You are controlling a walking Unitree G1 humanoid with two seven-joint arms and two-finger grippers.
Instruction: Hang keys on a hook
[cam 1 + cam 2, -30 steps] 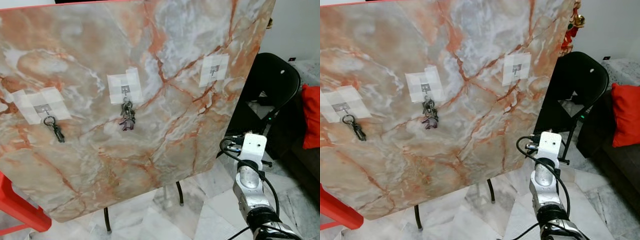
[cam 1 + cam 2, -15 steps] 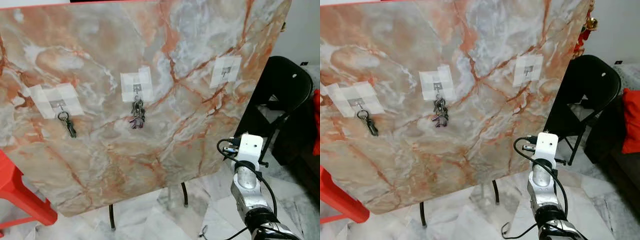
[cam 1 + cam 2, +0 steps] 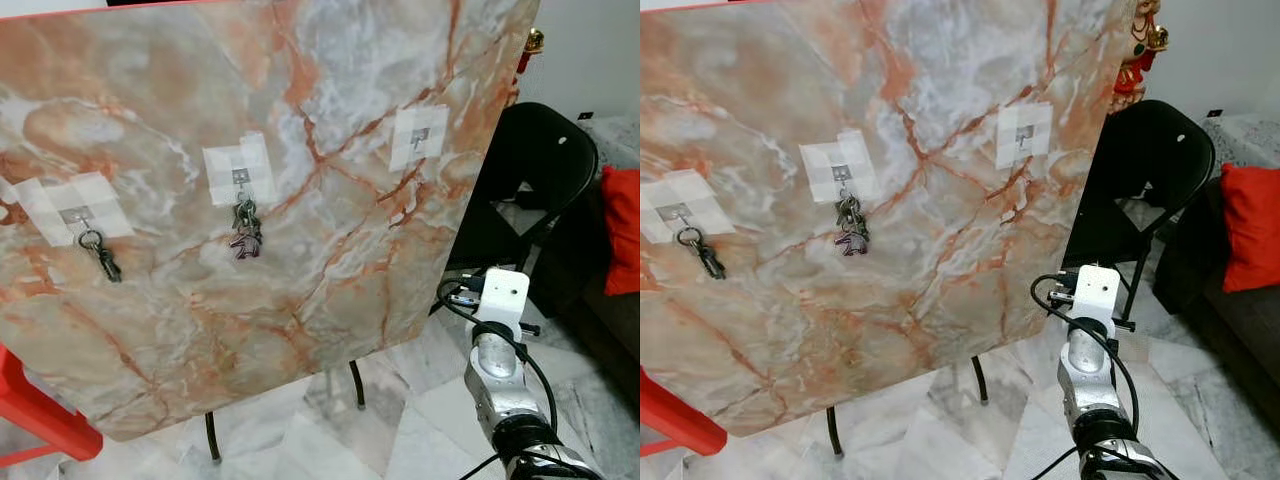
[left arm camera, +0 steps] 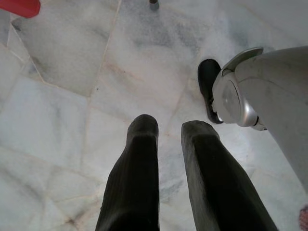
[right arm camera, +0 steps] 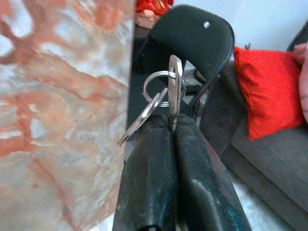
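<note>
The right gripper [image 5: 172, 126] is clamped on a small bunch of silver keys on a steel split ring [image 5: 166, 91], one key blade pinched upright between its black fingers [image 5: 149, 163] and a second key dangling loose off the ring. It sits low and to the right of the tilted pink-and-grey marbled board [image 3: 300, 200], with the black folding chair [image 3: 545, 170] and a red cushion [image 5: 262, 82] beyond it.

The bare metal hook on its white taped patch [image 3: 420, 135], well above the raised right arm [image 3: 497, 330], looks like the target. The middle hook already carries a dark key bunch [image 3: 246, 230] and the left one a ring with a single dark key [image 3: 100, 255]. The likely trouble: the grip is on the blade, not the ring, so the ring may meet the small hook at a bad angle and miss; the loose key could snag, or the pinched key could twist out. A hard push might also rock the propped board.

The head views show all three hooks; the right wrist view shows the grip itself. The left gripper [image 4: 169, 129] hangs idle over the pale marble floor [image 4: 72, 96], its fingers slightly parted and holding nothing.
</note>
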